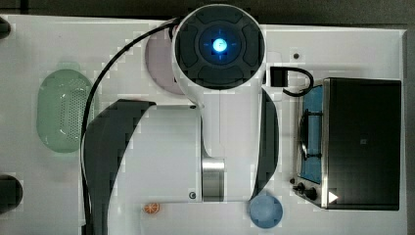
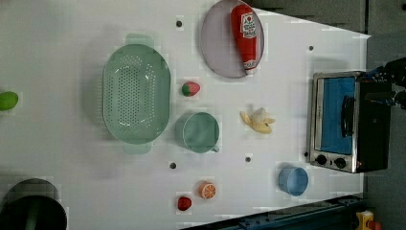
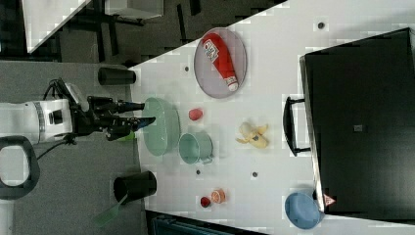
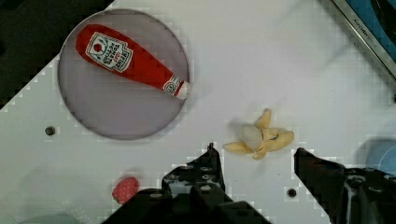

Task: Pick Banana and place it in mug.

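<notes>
The banana (image 2: 258, 120) is a small pale-yellow, partly peeled toy lying on the white table between the mug and the toaster oven; it also appears as the banana (image 3: 253, 134) in the right view. The teal-green mug (image 2: 201, 132) stands upright beside the green basket, its mouth empty, also seen as the mug (image 3: 195, 148). My gripper (image 4: 256, 151) hangs open well above the table, with nothing between its dark fingers. In the wrist view the banana (image 4: 259, 140) lies just beyond the gap between the fingertips. In the right view the gripper (image 3: 148, 112) reaches in from the right view's left.
A ketchup bottle (image 2: 246, 31) lies on a grey plate (image 2: 218, 48). A perforated green basket (image 2: 136, 93), a strawberry (image 2: 190, 88), an orange slice (image 2: 207, 190), a blue cup (image 2: 293, 180) and a toaster oven (image 2: 344, 122) share the table. The arm (image 1: 220, 98) covers the top view's middle.
</notes>
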Robot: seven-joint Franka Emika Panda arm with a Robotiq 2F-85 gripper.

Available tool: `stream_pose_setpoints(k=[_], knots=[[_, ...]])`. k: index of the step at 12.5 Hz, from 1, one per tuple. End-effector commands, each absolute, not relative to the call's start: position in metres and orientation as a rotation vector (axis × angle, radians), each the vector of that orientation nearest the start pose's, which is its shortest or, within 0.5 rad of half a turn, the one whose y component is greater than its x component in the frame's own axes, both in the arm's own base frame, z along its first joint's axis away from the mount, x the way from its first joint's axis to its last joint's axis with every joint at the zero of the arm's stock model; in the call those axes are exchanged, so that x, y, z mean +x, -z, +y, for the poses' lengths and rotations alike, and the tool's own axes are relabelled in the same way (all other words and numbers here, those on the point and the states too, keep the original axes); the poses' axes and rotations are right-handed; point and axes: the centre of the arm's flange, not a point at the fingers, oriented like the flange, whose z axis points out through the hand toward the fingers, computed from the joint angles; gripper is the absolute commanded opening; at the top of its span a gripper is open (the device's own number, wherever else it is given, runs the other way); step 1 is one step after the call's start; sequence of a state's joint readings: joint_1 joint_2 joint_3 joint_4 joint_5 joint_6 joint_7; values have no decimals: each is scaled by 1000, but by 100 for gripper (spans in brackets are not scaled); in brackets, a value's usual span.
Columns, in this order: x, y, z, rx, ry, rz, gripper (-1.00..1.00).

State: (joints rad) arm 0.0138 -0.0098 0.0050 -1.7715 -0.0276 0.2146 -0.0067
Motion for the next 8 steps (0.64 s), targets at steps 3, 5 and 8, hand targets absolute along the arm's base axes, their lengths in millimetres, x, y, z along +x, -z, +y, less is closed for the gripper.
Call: stream_pose_setpoints(k=[3,5,8], knots=[[458,-597,-43,-2911,-58,1208,100],[457,-576,-43,-2920,-110,1212,100],[463,-522,-42,-2930,-154,1208,100]])
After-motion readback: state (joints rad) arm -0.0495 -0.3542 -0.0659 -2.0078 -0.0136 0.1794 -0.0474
